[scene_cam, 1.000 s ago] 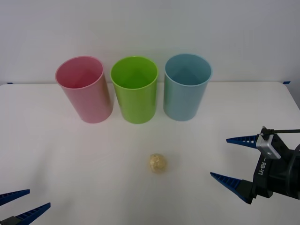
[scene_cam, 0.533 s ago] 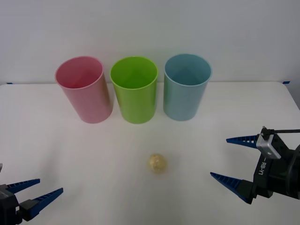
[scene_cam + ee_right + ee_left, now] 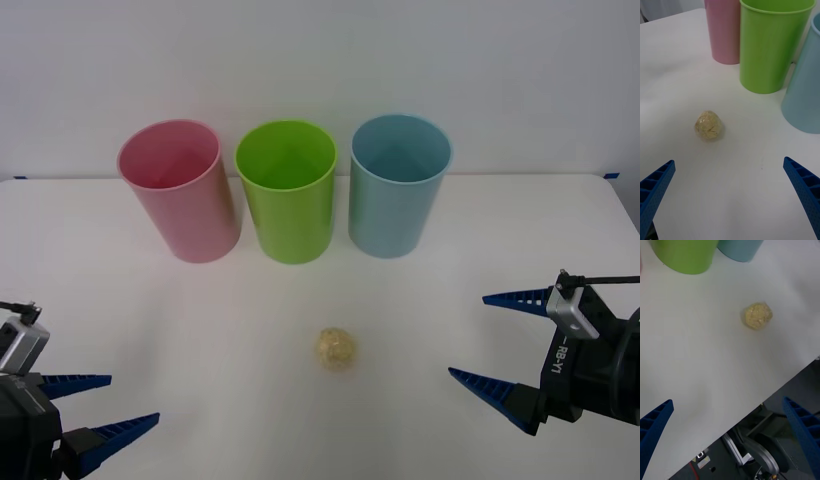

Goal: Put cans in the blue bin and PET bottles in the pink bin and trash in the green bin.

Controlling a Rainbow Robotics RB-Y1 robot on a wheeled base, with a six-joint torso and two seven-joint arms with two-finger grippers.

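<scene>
**Both grippers open, trash lying alone before the three bins**

Nearest to me, at the front of the white table point(image 3: 150, 320), my left gripper point(image 3: 92, 408) hangs well above the near left corner with its blue ribbed fingers spread apart and nothing between them. In its wrist view the fingers point(image 3: 655, 427) sit wide at the two corners, and the table edge runs across below them with the floor beyond.

My right gripper point(image 3: 500, 340) is on the opposite side, over the near right part of the table, its two fingers also wide apart and holding nothing. One finger point(image 3: 803, 191) in its wrist view points toward the cups.

Between the two grippers and a little farther out lies the trash point(image 3: 336, 348), a small pale yellowish lumpy ball resting on the bare table, touching nothing. It is well apart from both grippers and sits roughly in front of the gap between the green and blue cups.

Farther back stand the three bins in a row, all upright with open mouths. The pink bin point(image 3: 180, 190) is on my left, the green bin point(image 3: 288, 192) in the middle just beside it, and the blue bin point(image 3: 398, 186) on my right. Behind them is a plain pale wall point(image 3: 320, 60).
</scene>
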